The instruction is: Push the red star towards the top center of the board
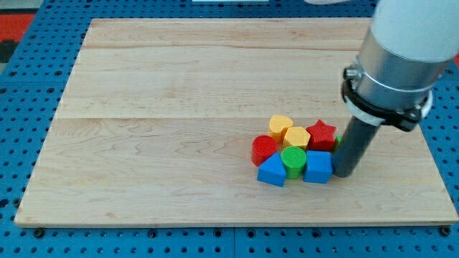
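The red star (321, 135) lies on the wooden board (179, 107) at the right end of a tight cluster of blocks, in the lower right part of the view. My tip (345, 173) rests on the board just right of the blue cube (318, 166) and below right of the red star, close to or touching both. The rod rises from the tip to the silver arm body (398, 68) at the view's upper right.
In the cluster: a yellow heart (281, 125), a yellow hexagon (296, 137), a red round block (264, 149), a green cylinder (292, 160), a blue triangular block (272, 171). A green sliver shows beside the rod. Blue matting surrounds the board.
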